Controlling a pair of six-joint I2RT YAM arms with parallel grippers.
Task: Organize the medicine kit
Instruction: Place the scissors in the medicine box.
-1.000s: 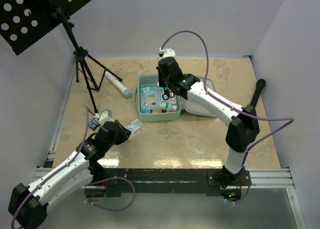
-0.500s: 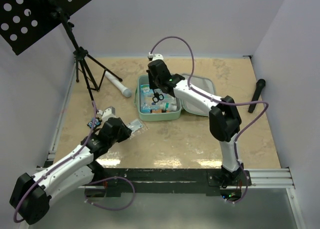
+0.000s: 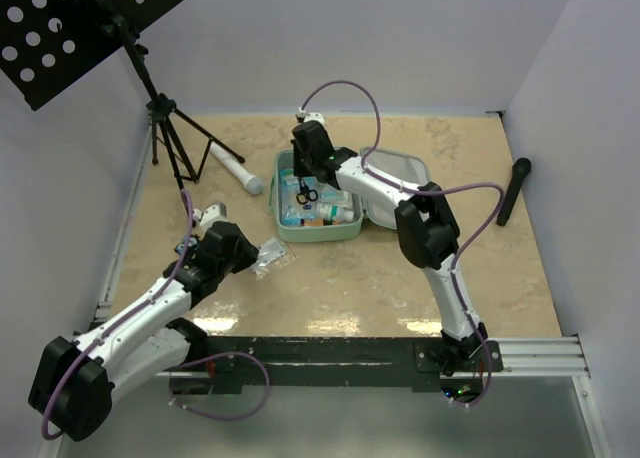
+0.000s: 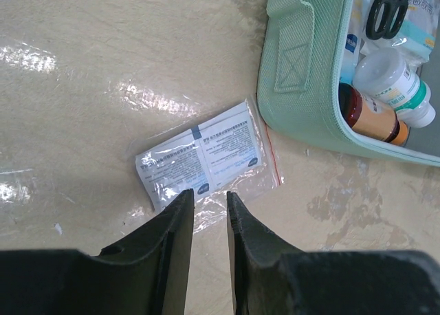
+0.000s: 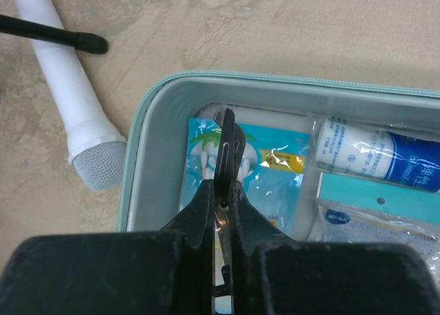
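The right gripper has its fingers clamped on the scissors, blade pointing ahead over the open medicine kit. A second ago they hung further right, so stowing looks near. The left gripper, slightly parted and empty, has crept toward the packet just ahead.

The mint-green soft zip case has a woven texture and a pale grey lining. The smooth tabletop is beige, marbled. The round plastic bottle is brown with an orange label; the steel scissors have black handles. The clear plastic packet shows white sachets, blue stripes and a red seal line. The white cylinder has a grey mesh tip.
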